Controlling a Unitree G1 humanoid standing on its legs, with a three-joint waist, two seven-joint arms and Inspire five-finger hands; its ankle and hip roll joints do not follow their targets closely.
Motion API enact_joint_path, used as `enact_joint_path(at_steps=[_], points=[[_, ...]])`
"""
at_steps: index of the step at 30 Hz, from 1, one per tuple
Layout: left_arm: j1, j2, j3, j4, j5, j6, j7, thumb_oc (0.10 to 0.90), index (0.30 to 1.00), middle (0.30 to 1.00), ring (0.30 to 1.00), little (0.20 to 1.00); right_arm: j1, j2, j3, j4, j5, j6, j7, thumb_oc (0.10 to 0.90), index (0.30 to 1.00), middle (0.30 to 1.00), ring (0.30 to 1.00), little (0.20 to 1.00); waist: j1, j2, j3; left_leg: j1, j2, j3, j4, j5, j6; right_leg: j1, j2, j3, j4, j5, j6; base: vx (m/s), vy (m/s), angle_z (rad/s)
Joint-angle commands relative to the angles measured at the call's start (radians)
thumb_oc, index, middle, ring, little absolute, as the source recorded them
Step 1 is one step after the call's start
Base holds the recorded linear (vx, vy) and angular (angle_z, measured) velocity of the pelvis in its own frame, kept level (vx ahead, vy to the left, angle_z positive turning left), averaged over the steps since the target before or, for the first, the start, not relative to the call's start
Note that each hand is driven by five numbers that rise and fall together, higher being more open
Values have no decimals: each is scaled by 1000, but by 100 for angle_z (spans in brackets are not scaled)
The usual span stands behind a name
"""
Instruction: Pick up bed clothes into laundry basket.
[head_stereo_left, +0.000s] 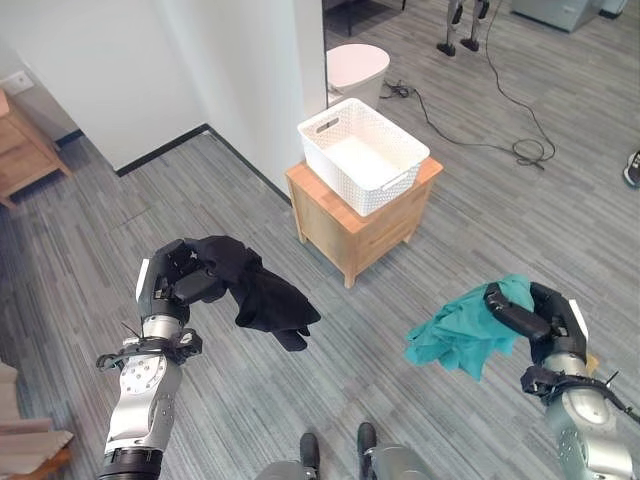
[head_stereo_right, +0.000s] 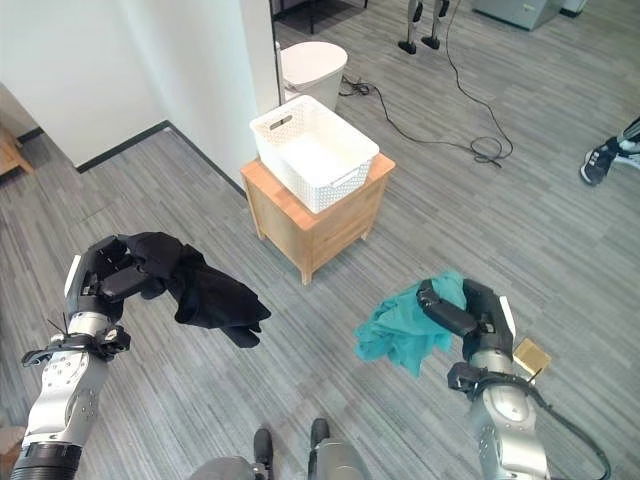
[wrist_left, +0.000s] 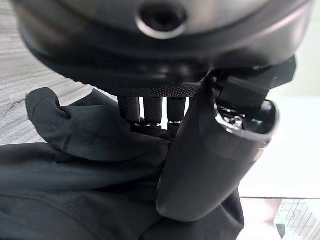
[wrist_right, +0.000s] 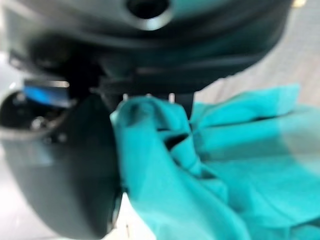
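My left hand (head_stereo_left: 178, 278) is shut on a black garment (head_stereo_left: 262, 293), which hangs off it above the grey wood floor at the left. My right hand (head_stereo_left: 535, 315) is shut on a teal garment (head_stereo_left: 458, 333) that droops below it at the right. In the left wrist view the thumb (wrist_left: 200, 165) presses the black cloth (wrist_left: 75, 170) against the fingers. The right wrist view has teal cloth (wrist_right: 210, 160) bunched against the palm. A white laundry basket (head_stereo_left: 362, 154) stands empty on a small wooden table (head_stereo_left: 352, 222), ahead of both hands and between them.
A white wall corner (head_stereo_left: 240, 80) stands just left of the basket. A round white bin (head_stereo_left: 355, 68) sits behind it. Black cables (head_stereo_left: 500, 140) trail over the floor at the far right. Wooden furniture (head_stereo_left: 25, 150) is at the far left, and a shoe (head_stereo_left: 632, 168) at the right edge.
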Motion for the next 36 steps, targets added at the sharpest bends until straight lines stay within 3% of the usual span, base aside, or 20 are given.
enact_joint_path(at_steps=[1, 5, 13, 17, 19, 20, 22, 24, 25, 26, 30, 32, 33, 34, 35, 36], points=[[-63, 142, 41, -47, -5, -114, 26, 400, 300, 300, 300, 300, -123, -56, -31, -38, 35, -115, 11, 400, 300, 300, 300, 300, 35, -100, -143, -42, 64, 10, 65, -61, -37, 127, -126, -62, -92, -74, 152, 2, 49, 35], [-17, 144, 73, -27, -21, -113, 34, 400, 300, 300, 300, 300, -183, -139, 6, -33, 21, -102, 42, 400, 300, 300, 300, 300, 75, -122, -140, -52, 57, -12, 67, -67, -31, 134, -135, -83, -90, -70, 160, 2, 33, 15], [54, 163, 138, -21, -3, -113, 40, 400, 300, 300, 300, 300, -218, -180, 27, -47, 0, -92, 63, 400, 300, 300, 300, 300, 104, -133, -132, -62, 45, -16, 69, -77, -21, 131, -142, -86, -99, -60, 170, 32, 45, 12], [52, 169, 140, -27, 1, -118, 46, 400, 300, 300, 300, 300, -231, -173, 42, -58, -34, -88, 66, 400, 300, 300, 300, 300, 102, -117, -112, -56, 43, -9, 79, -100, 2, 58, -158, -61, 39, -36, 196, 18, 75, 0], [48, 176, 137, -20, 0, -120, 38, 400, 300, 300, 300, 300, -228, -168, 41, -72, -50, -80, 71, 400, 300, 300, 300, 300, 91, -102, -87, -45, 46, 2, 93, -116, 18, -7, -167, -31, 199, 5, 225, 29, 117, -23], [40, 181, 129, -17, 1, -120, 32, 400, 300, 300, 300, 300, -211, -163, 26, -85, -61, -81, 80, 400, 300, 300, 300, 300, 63, -83, -70, -22, 54, -13, 100, -122, 21, -61, -148, 13, 307, 36, 231, 62, 83, -34], [29, 183, 122, -20, -1, -125, 30, 400, 300, 300, 300, 300, -194, -159, 11, -95, -72, -83, 74, 400, 300, 300, 300, 300, 51, -81, -63, -9, 56, -18, 104, -130, 16, -98, -142, 44, 326, 35, 226, 156, -32, -13], [2, 192, 115, -32, -14, -134, 29, 400, 300, 300, 300, 300, -185, -157, -15, -103, -67, -92, 62, 400, 300, 300, 300, 300, 34, -72, -62, 26, 83, -13, 98, -152, -14, -147, -196, 30, 226, 35, 211, 347, -208, -8], [-24, 193, 96, -37, -35, -141, 29, 400, 300, 300, 300, 300, -184, -163, -27, -92, -51, -101, 44, 400, 300, 300, 300, 300, 14, -82, -64, 57, 98, -17, 95, -177, -49, -163, -238, 35, 86, 46, 217, 398, -287, -12], [-37, 195, 85, -39, -35, -143, 32, 400, 300, 300, 300, 300, -182, -168, -32, -93, -46, -105, 39, 400, 300, 300, 300, 300, 1, -84, -64, 81, 109, -22, 91, -188, -65, -164, -246, 33, 7, 64, 227, 325, -226, -11], [-87, 207, 54, -70, -37, -161, 28, 400, 300, 300, 300, 300, -176, -193, -45, -110, -41, -112, 35, 400, 300, 300, 300, 300, -30, -88, -78, 153, 156, -29, 80, -215, -104, -155, -237, 41, -79, 91, 254, 317, -272, 12], [-102, 205, 57, -92, -34, -176, 22, 400, 300, 300, 300, 300, -167, -216, -53, -128, -29, -121, 45, 400, 300, 300, 300, 300, -43, -91, -108, 167, 193, -51, 111, -164, -127, -136, -190, 59, -22, 62, 224, 346, -353, 54], [-93, 194, 64, -98, -44, -180, 14, 400, 300, 300, 300, 300, -174, -219, -53, -124, -18, -125, 49, 400, 300, 300, 300, 300, -39, -92, -111, 150, 205, -71, 158, -86, -137, -128, -167, 65, -13, 60, 205, 238, -326, 39], [-80, 186, 78, -109, -56, -181, 10, 400, 300, 300, 300, 300, -183, -225, -48, -121, -6, -129, 51, 400, 300, 300, 300, 300, -37, -86, -116, 113, 223, -97, 249, -9, -141, -110, -143, 51, -4, 37, 180, 230, -420, 10], [-66, 178, 99, -121, -71, -184, 11, 400, 300, 300, 300, 300, -187, -234, -48, -120, 16, -136, 54, 400, 300, 300, 300, 300, -28, -101, -117, 78, 231, -105, 345, 73, -132, -84, -131, 45, -18, 28, 148, 351, -621, -5], [-54, 173, 107, -153, -83, -183, 2, 400, 300, 300, 300, 300, -196, -273, -52, -102, 32, -144, 40, 400, 300, 300, 300, 300, -9, -135, -96, -23, 247, -87, 536, 119, -112, -13, -124, 29, -52, 0, 99, 230, -491, -2]])
